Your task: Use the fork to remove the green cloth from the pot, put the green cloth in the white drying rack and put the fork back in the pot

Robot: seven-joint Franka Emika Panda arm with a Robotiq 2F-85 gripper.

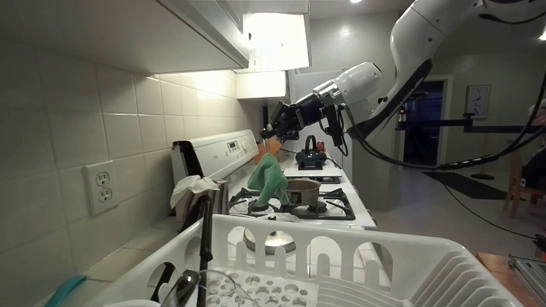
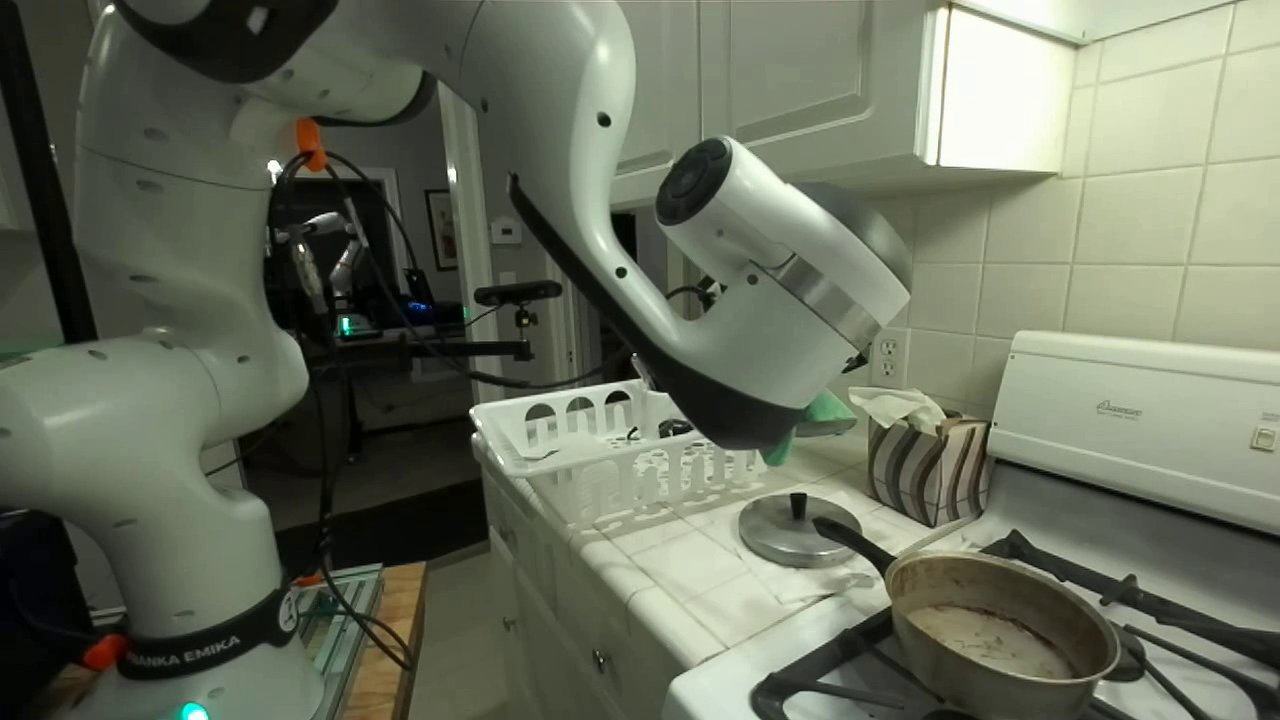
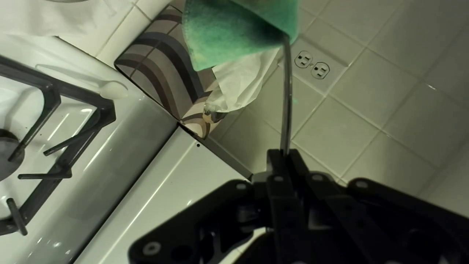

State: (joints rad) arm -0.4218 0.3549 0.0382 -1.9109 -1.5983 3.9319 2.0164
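Note:
My gripper (image 1: 266, 133) is shut on the thin metal handle of the fork (image 3: 287, 99); the fingertips (image 3: 285, 154) pinch it in the wrist view. The green cloth (image 1: 269, 177) hangs from the fork's far end, in the air over the stove side in an exterior view; it also fills the top of the wrist view (image 3: 227, 40). The cloth hides the fork's tines. In an exterior view the arm covers the gripper and most of the cloth (image 2: 828, 408). The pot (image 2: 935, 650) stands on a burner, with no cloth inside. The white drying rack (image 1: 420, 256) stands on the counter.
A striped tissue box (image 2: 925, 475) stands by the wall near the stove. A metal lid (image 2: 790, 535) lies on the counter between rack and stove. Black-handled utensils (image 1: 205, 238) stick up from the rack. Upper cabinets (image 1: 204, 30) overhang the counter. A dark kettle (image 1: 310, 157) stands behind.

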